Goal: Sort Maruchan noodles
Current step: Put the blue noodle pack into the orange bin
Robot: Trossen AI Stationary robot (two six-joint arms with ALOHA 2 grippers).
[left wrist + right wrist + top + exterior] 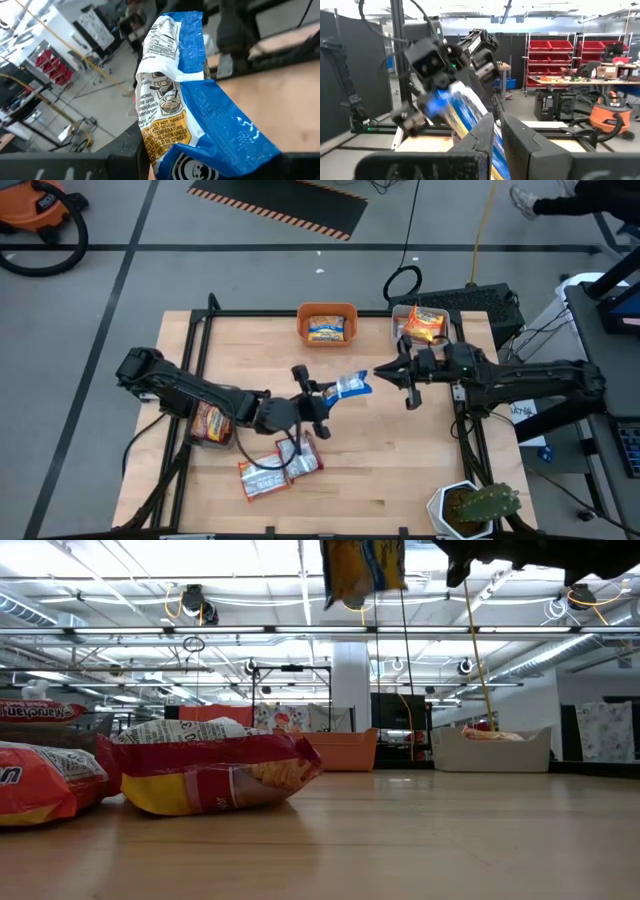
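1. Two arms meet over the middle of the table: the left gripper pinches one end of a blue-white packet, held in the air.
2. Its long axis runs from the left gripper towards the right gripper, so the free end lies nearest the right arm.
3. The right gripper's fingers look almost pressed together, just beside that free end; whether they touch it I cannot tell.
4. Likely a handover.

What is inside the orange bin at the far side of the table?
The orange bin holds one yellow-blue noodle packet lying flat. Anything under that packet is covered, so whether more packets are below it cannot be seen.
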